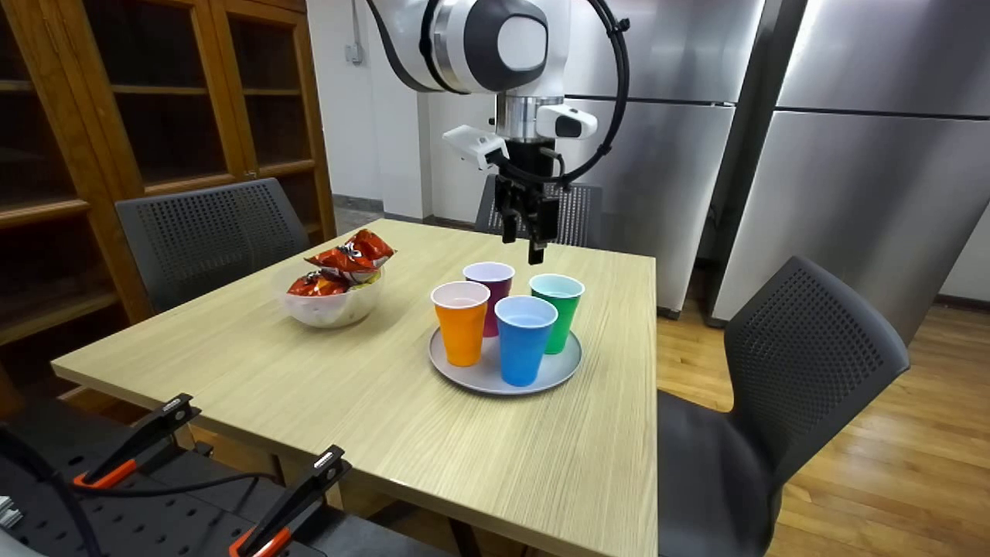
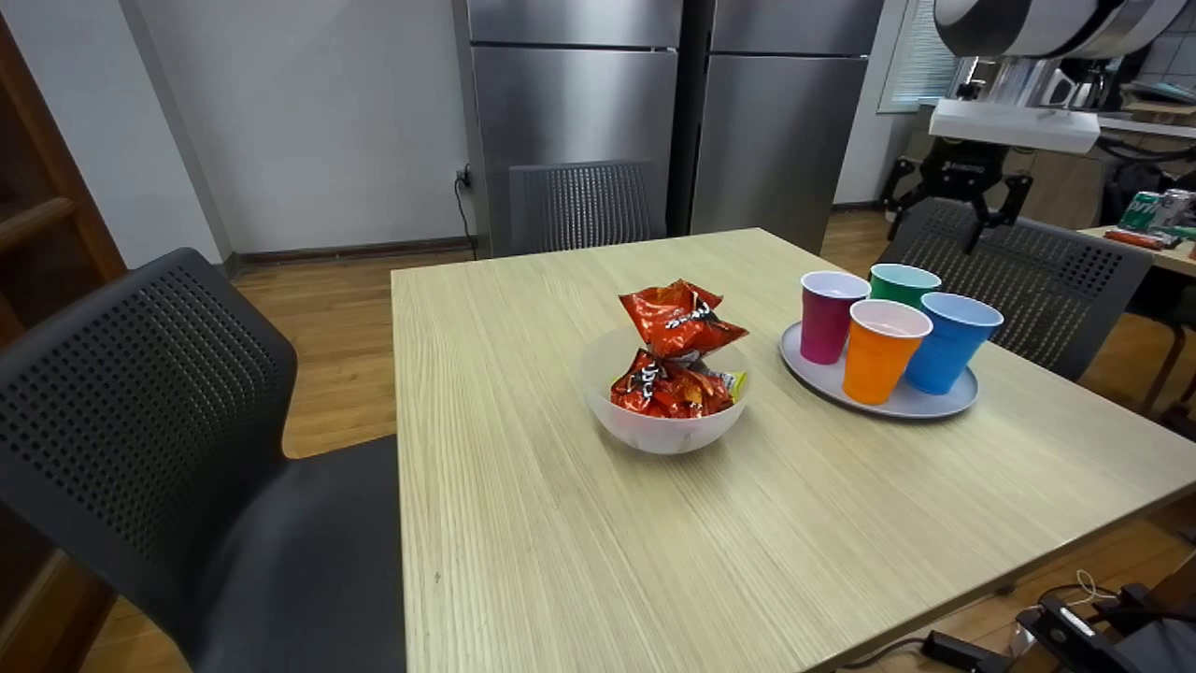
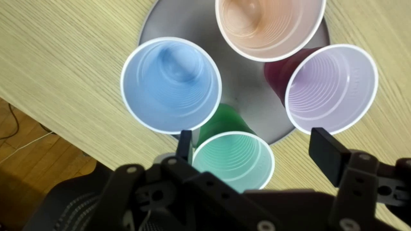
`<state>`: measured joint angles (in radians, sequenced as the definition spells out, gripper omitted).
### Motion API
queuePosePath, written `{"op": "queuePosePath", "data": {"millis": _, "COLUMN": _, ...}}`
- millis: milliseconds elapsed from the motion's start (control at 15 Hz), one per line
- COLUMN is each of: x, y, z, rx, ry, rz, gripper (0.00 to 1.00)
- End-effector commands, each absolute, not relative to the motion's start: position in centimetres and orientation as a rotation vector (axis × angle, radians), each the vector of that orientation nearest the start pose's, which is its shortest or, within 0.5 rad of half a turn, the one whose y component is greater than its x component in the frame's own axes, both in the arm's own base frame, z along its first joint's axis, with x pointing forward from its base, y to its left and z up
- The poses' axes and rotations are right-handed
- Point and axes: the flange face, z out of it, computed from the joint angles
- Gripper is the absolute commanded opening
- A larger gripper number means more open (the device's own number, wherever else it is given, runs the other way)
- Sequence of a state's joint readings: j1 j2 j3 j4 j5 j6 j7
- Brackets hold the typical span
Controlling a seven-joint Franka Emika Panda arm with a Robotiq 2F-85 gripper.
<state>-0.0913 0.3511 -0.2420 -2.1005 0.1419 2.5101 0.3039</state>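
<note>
My gripper (image 3: 251, 146) hangs above the cups with its jaws wide apart and nothing held between them. Below it in the wrist view, the green cup (image 3: 221, 123) appears in the gap, nearer the left finger (image 3: 184, 144). To the upper left is the blue cup (image 3: 170, 86); the purple cup (image 3: 332, 88) lies to the right, and the orange cup (image 3: 269, 25) at the top is cut off by the frame. All stand upright on a grey plate (image 1: 495, 381). Both exterior views show the gripper (image 1: 522, 243) raised clear of the cup rims.
A translucent bowl (image 2: 665, 430) with red snack bags (image 2: 677, 322) stands on the wooden table (image 1: 371, 387). Dark chairs (image 1: 804, 371) surround the table. Steel refrigerators (image 1: 858, 193) and a wooden cabinet (image 1: 124, 178) stand beyond. Orange-tipped clamps (image 1: 294, 495) sit near a table edge.
</note>
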Motion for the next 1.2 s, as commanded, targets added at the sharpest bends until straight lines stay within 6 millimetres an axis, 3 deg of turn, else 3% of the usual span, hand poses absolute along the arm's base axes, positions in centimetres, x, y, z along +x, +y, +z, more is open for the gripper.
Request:
{"op": "queuePosePath", "data": {"millis": 0, "x": 53.9, "y": -16.6, "z": 28.9, "rx": -2.96, "ry": 1.034, "rz": -0.171, "gripper": 1.0}}
{"op": "queuePosePath", "data": {"millis": 200, "x": 52.8, "y": -14.3, "z": 30.2, "rx": -3.012, "ry": 0.931, "rz": -0.192, "gripper": 1.0}}
{"op": "queuePosePath", "data": {"millis": 267, "x": 54.5, "y": -16.1, "z": 28.8, "rx": -2.994, "ry": 0.982, "rz": -0.154, "gripper": 1.0}}
{"op": "queuePosePath", "data": {"millis": 467, "x": 53.7, "y": -14.7, "z": 29.7, "rx": -3.009, "ry": 0.932, "rz": -0.162, "gripper": 1.0}}
{"op": "queuePosePath", "data": {"millis": 1133, "x": 53.4, "y": -14.6, "z": 29.6, "rx": -3.009, "ry": 0.931, "rz": -0.164, "gripper": 1.0}}
